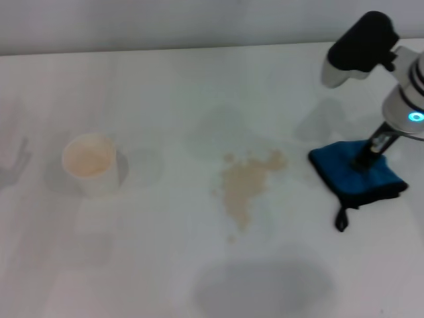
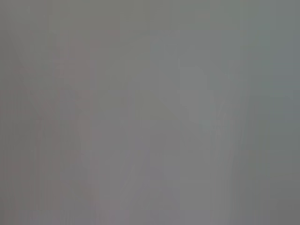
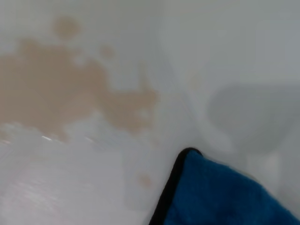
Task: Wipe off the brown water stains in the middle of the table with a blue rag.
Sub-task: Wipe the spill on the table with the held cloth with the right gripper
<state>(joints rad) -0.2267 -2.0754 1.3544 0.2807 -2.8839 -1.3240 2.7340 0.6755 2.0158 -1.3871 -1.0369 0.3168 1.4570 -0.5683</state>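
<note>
The brown water stains (image 1: 248,182) form a pale tan splotch in the middle of the white table (image 1: 165,265). The blue rag (image 1: 344,169) lies just right of them, its black loop pointing toward the table's front. My right gripper (image 1: 366,161) reaches down from the right and touches the top of the rag. The right wrist view shows a corner of the rag (image 3: 225,197) with black edging and the stains (image 3: 56,89) close beyond it. The left gripper is out of view; the left wrist view shows only plain grey.
A white cup (image 1: 91,162) with a beige inside stands upright at the left of the table, well apart from the stains. The table's far edge meets a pale wall at the back.
</note>
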